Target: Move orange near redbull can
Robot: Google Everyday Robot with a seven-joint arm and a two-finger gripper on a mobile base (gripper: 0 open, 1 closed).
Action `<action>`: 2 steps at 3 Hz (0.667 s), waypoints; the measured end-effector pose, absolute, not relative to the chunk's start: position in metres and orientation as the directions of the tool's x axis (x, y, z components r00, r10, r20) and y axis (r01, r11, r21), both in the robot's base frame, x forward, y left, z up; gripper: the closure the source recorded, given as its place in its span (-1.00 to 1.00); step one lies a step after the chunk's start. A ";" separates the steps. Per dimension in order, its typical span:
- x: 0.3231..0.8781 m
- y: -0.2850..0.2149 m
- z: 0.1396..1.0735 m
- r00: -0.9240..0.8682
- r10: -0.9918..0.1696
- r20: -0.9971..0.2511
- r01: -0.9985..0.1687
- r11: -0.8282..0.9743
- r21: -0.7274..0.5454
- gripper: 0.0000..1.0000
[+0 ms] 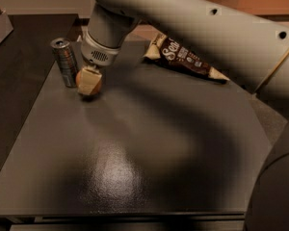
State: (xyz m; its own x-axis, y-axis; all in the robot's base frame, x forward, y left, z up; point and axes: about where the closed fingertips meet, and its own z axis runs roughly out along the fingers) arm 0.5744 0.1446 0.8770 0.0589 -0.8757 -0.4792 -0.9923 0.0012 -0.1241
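Step in hand: placement. The orange (97, 87) sits just right of the can (64, 61), near its base, low on the table (135, 167) or touching it; contact with the surface cannot be confirmed. No gap shows between orange and can, so they may be touching.

Gripper (89, 83): right of the can, at orange height, pale fingers (88, 77) clamped on the orange from above.

Arm (183, 23): comes in from far right of the can and crosses above the bag (188, 59). Wrist (102, 42) points steeply down and slightly toward the can.

Judgement: goal position looks reached. Next move calls for letting go and a straight lift, with no drift toward the can. It is slim and tall, so a nudge could tip it. The orange may roll once freed.
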 end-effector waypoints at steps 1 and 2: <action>0.583 0.143 0.866 0.050 -0.879 -0.475 -0.992 0.011 -0.125 0.65; 0.589 0.142 0.858 0.045 -0.881 -0.471 -0.991 0.021 -0.134 0.19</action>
State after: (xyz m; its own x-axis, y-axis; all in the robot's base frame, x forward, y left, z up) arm 0.5894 0.1415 0.8583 0.0446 -0.8808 -0.4715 -0.9908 0.0212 -0.1335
